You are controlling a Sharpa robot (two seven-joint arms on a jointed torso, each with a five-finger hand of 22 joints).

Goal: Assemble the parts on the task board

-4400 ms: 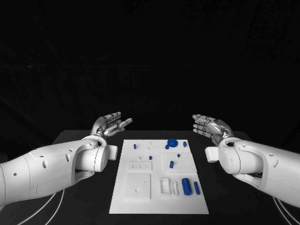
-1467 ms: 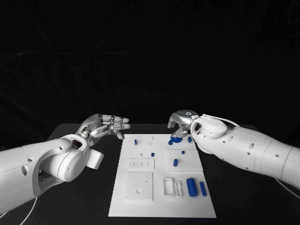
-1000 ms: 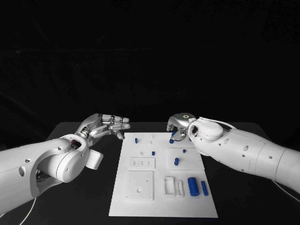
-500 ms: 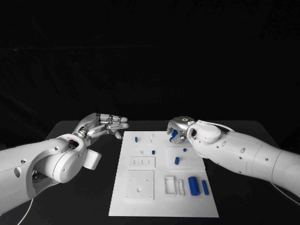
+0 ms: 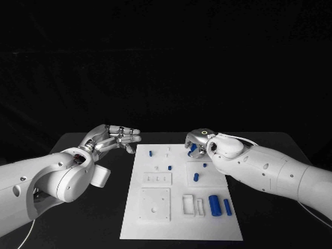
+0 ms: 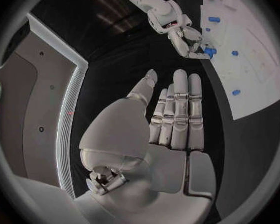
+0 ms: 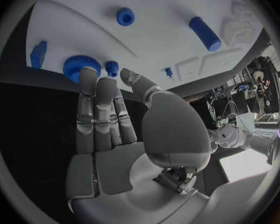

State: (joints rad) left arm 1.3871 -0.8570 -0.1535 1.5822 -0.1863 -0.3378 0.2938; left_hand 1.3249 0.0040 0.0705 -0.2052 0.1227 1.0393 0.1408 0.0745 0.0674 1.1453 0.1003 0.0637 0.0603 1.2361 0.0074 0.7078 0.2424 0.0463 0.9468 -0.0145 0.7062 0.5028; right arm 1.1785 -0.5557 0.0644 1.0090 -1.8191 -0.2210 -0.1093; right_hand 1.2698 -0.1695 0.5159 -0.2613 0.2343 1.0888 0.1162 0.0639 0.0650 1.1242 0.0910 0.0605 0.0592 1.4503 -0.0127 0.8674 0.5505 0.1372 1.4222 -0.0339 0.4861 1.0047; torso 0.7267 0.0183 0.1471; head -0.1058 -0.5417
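Right robot hand (image 5: 198, 143) has moved onto blue gear (image 7: 75, 68), fingers touching; grasp unclear.

Black table (image 5: 271, 150), dark backdrop behind

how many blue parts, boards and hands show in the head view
blue parts: 8 in sight; the right hand may hide more
task board: 1
hands, counting the left hand: 2
total: 11
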